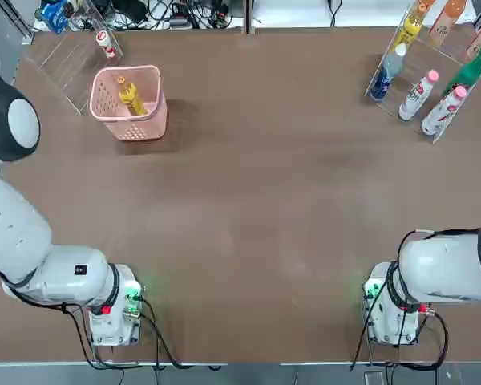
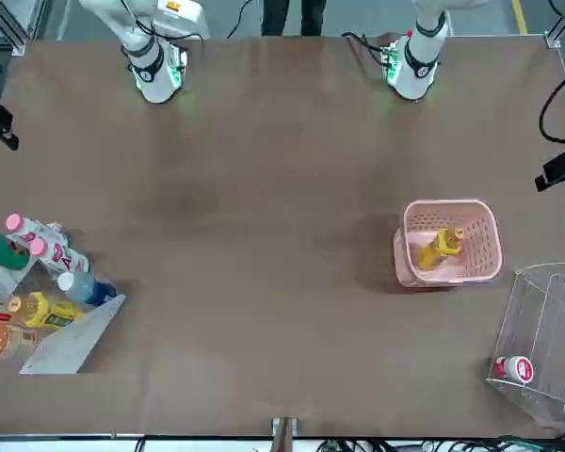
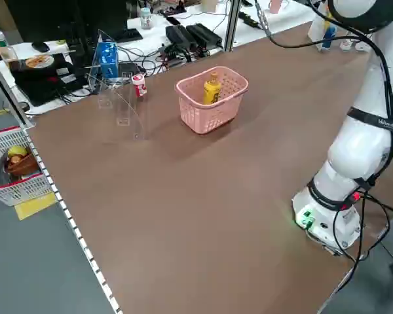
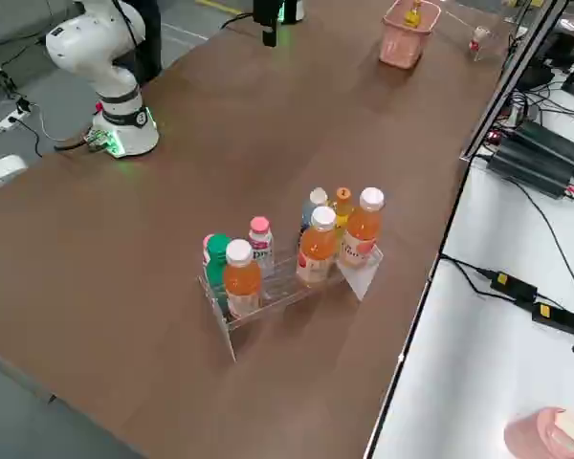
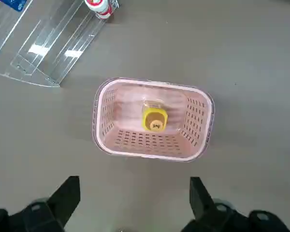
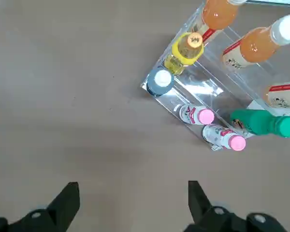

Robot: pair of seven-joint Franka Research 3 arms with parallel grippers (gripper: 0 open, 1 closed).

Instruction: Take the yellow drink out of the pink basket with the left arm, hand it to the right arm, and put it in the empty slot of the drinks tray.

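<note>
The yellow drink (image 5: 154,119) stands upright inside the pink basket (image 5: 109,140), cap up, at the table's far left (image 1: 131,96). My left gripper (image 5: 133,200) hangs open high above the basket, touching nothing; the left arm (image 1: 16,233) rises from its base at the near left. The drinks tray (image 6: 203,89), clear plastic with several bottles, sits at the far right (image 1: 421,60), and a bare slot shows among the bottles in its middle. My right gripper (image 6: 133,203) hovers open high beside the tray, empty. The right arm (image 1: 449,269) stands at the near right.
A clear plastic rack (image 1: 64,56) holding a small red-and-white bottle (image 1: 104,42) stands behind the basket, near the table's far left corner. The brown table (image 1: 264,208) spreads wide between basket and tray. Cables and gear lie beyond the far edge.
</note>
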